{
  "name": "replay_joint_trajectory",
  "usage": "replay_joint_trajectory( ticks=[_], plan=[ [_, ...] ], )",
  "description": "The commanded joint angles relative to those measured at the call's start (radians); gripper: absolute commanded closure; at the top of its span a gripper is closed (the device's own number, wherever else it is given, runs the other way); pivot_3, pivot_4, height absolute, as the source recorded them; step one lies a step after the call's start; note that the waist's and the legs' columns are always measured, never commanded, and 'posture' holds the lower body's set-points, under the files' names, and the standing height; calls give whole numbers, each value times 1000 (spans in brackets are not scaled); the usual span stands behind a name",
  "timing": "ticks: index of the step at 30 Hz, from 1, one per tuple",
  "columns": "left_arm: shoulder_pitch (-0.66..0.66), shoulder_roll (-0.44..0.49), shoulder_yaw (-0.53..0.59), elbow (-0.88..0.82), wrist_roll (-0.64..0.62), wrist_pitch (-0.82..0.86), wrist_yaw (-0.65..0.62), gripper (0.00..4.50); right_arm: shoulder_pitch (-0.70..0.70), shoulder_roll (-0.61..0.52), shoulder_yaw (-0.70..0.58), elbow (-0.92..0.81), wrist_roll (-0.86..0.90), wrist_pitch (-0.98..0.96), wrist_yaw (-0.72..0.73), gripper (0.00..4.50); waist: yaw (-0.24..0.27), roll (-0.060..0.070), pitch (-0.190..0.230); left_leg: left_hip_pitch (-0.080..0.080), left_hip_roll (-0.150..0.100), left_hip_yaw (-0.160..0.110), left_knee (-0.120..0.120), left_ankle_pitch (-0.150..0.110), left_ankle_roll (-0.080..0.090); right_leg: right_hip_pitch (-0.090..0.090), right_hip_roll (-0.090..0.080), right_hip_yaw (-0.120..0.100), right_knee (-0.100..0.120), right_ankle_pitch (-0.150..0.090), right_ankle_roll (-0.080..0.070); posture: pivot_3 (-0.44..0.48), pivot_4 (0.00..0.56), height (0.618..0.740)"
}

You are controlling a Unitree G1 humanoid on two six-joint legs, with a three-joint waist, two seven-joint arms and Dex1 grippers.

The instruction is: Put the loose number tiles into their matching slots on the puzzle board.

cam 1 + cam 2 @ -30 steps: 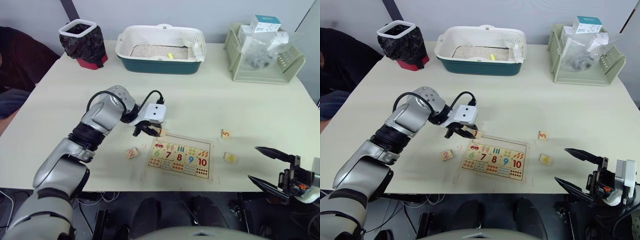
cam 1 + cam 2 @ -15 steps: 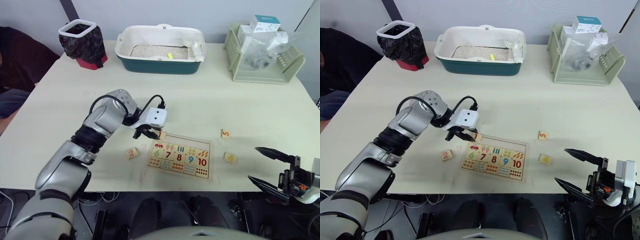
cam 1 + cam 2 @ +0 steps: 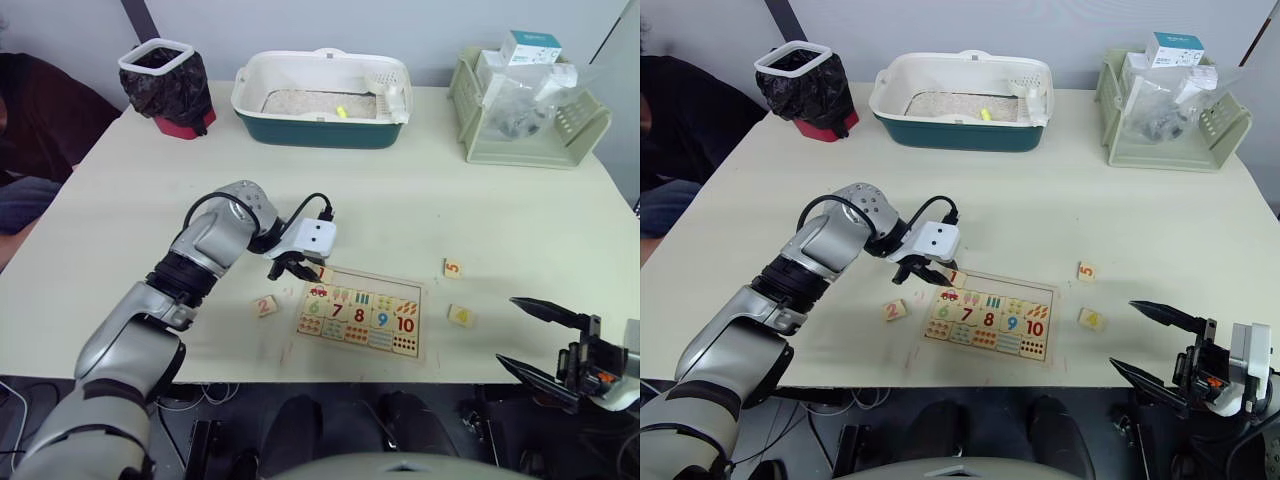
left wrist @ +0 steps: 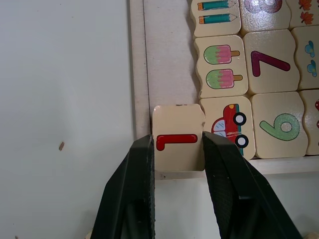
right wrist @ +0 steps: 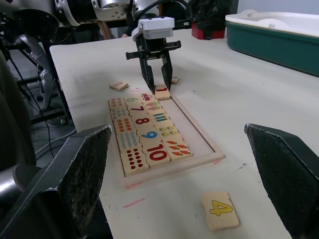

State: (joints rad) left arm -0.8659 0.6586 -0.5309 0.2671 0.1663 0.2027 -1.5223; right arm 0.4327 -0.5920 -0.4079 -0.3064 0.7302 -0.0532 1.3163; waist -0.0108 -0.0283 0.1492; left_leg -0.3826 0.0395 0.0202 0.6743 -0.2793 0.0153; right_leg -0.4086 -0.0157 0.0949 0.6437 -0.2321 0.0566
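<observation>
The left pincer (image 4: 177, 144) pinches the smooth pale-wood 1 tile (image 4: 177, 144), square with a red digit, in the corner slot of the flat puzzle board (image 3: 358, 312). The right pincer (image 3: 532, 340) hangs spread over the bench (image 3: 400, 200).

A wide cream-coloured rectangular table (image 3: 420, 215) stands against a plain pale grey wall (image 3: 300, 25), evenly lit; a dark diagonal bar (image 3: 135, 18) crosses the wall behind the table's far left corner
</observation>
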Motion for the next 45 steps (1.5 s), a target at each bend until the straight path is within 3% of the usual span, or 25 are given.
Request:
replay_joint_trajectory(
  ticks=[1, 34, 35, 38, 42, 45],
  plan=[
    [-7, -3, 8, -11, -2, -7, -10, 3595, 6, 1, -26, -24, 7, -24, 0, 0, 0, 0, 0, 0, 0, 0, 0, 0, 0, 0, 0, 0, 0, 0, 0, 0, 150, 740],
    [-21, -6, 26, -28, -32, 59, -51, 3595, -3, -2, -14, 15, -19, -51, 9, 0, 0, 0, 0, 0, 0, 0, 0, 0, 0, 0, 0, 0, 0, 0, 0, 0, 150, 740],
    [-21, -5, 32, -34, -39, 65, -52, 2795, -4, -1, -13, 17, -21, -53, 9, 0, 0, 0, 0, 0, 0, 0, 0, 0, 0, 0, 0, 0, 0, 0, 0, 0, 150, 740],
    [-22, -1, 37, -50, -57, 90, -74, 1868, -8, -1, -12, 25, -24, -57, 11, 0, 0, 0, 0, 0, 0, 0, 0, 0, 0, 0, 0, 0, 0, 0, 0, 0, 150, 740],
    [-17, 10, 30, -54, -53, 81, -68, 101, -14, -1, -9, 30, -27, -59, 12, 0, -1, 0, 0, 0, 0, 0, 0, 0, 0, 0, 0, 0, 0, 0, 0, 0, 150, 740],
    [-20, 18, 37, -55, -68, 96, -77, 20, -13, -2, -11, 34, -28, -61, 16, 0, -1, 0, 0, 0, 0, 0, 0, 0, 0, 0, 0, 0, 0, 0, 0, 0, 150, 740]
  ],
)
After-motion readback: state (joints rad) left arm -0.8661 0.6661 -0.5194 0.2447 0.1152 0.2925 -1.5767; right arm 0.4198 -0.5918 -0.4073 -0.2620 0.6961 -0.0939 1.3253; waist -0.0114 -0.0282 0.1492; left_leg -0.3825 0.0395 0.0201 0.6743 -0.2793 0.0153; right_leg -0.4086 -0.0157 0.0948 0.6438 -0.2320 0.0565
